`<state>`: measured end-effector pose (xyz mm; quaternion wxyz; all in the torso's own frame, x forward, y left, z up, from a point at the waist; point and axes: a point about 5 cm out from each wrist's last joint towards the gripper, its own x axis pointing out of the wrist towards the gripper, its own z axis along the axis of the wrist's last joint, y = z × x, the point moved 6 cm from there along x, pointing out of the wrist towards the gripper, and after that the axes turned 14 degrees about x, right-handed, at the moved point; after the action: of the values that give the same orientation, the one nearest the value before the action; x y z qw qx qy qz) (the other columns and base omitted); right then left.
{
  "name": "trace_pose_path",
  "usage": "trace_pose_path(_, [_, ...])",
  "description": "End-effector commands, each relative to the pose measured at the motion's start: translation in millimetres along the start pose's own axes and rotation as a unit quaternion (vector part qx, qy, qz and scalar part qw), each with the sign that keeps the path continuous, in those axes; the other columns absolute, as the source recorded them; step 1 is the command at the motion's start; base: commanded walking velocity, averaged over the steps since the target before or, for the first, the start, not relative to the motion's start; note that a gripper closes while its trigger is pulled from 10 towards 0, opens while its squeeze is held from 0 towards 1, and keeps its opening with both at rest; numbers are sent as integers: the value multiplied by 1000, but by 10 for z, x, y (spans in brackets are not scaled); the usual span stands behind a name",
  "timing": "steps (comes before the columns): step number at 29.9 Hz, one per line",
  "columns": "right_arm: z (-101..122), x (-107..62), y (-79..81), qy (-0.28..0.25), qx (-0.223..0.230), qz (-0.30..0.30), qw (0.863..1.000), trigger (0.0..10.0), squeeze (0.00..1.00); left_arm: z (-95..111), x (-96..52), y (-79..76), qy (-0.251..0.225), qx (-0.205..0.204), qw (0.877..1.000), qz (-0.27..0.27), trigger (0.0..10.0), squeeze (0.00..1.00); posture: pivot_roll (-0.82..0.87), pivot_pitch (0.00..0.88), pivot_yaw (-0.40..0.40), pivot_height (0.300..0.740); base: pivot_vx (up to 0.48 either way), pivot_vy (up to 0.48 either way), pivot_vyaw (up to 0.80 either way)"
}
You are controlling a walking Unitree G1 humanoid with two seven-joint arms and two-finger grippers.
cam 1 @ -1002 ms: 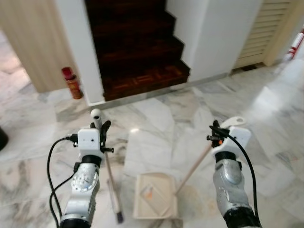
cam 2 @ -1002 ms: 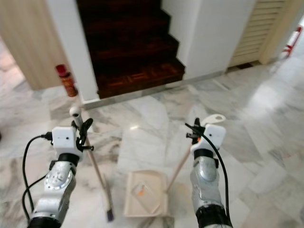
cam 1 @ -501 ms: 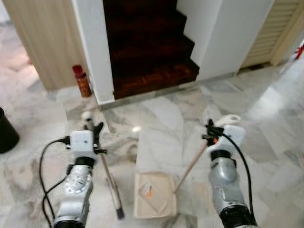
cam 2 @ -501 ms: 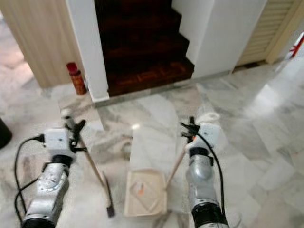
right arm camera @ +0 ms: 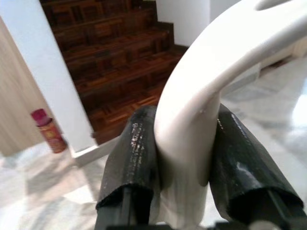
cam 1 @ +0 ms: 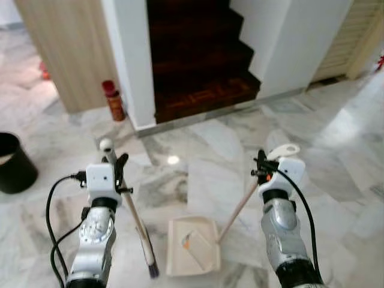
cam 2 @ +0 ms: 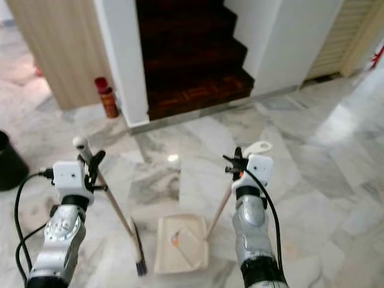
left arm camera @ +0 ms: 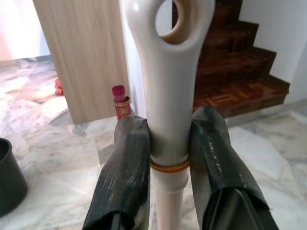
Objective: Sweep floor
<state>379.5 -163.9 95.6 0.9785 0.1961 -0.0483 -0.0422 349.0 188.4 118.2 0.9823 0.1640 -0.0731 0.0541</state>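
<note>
My left gripper (cam 1: 115, 165) is shut on the white top of the broom handle (left arm camera: 167, 96); both black fingers (left arm camera: 128, 163) press its sides. The broom (cam 1: 135, 216) slants down to dark bristles (cam 1: 151, 269) on the marble floor. My right gripper (cam 1: 260, 168) is shut on the cream handle of the dustpan (right arm camera: 201, 91). Its wooden stick (cam 1: 237, 207) runs down to the cream dustpan tray (cam 1: 192, 255), which lies flat on the floor between my arms, beside the bristles. A small orange scrap (cam 1: 185, 243) lies inside the tray.
Dark wooden stairs (cam 1: 201, 66) rise ahead between white walls. A red canister (cam 1: 113, 100) stands by the left wall's corner. A black bin (cam 1: 15, 162) sits at the far left. A louvred door (cam 1: 348, 36) is at the right. Marble floor (cam 1: 336, 150) spreads around.
The camera has swung left and the whole scene has shifted right, bringing the black bin into view. Both grippers keep their hold on the broom and the dustpan.
</note>
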Motion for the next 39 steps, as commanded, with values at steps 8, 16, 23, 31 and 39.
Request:
trace_pose_path(8, [101,10,-38,-18,5,-5,1000,10000,0,100,3,-31,-19,-3,1000,-5,10000,0,113,27,-22,740,0,323,0])
trace_pose_path(16, [110,14,-20,-20,0,-1,1000,10000,0,108,6,-46,-20,-4,1000,-8,10000,0,112,23,-19,740,0,323,0])
trace_pose_path(23, [97,8,-29,-17,4,-4,1000,10000,0,104,1,-45,-18,-4,1000,-7,10000,0,113,32,-23,740,0,323,0])
trace_pose_path(31, [89,8,-36,-14,6,-4,1000,10000,0,104,-1,-34,-17,-3,1000,-3,10000,0,117,56,-27,740,0,323,0])
trace_pose_path(39, [79,10,-27,-11,10,-3,1000,10000,0,93,-11,-22,-15,-3,1000,-1,10000,0,118,61,-28,740,0,325,0])
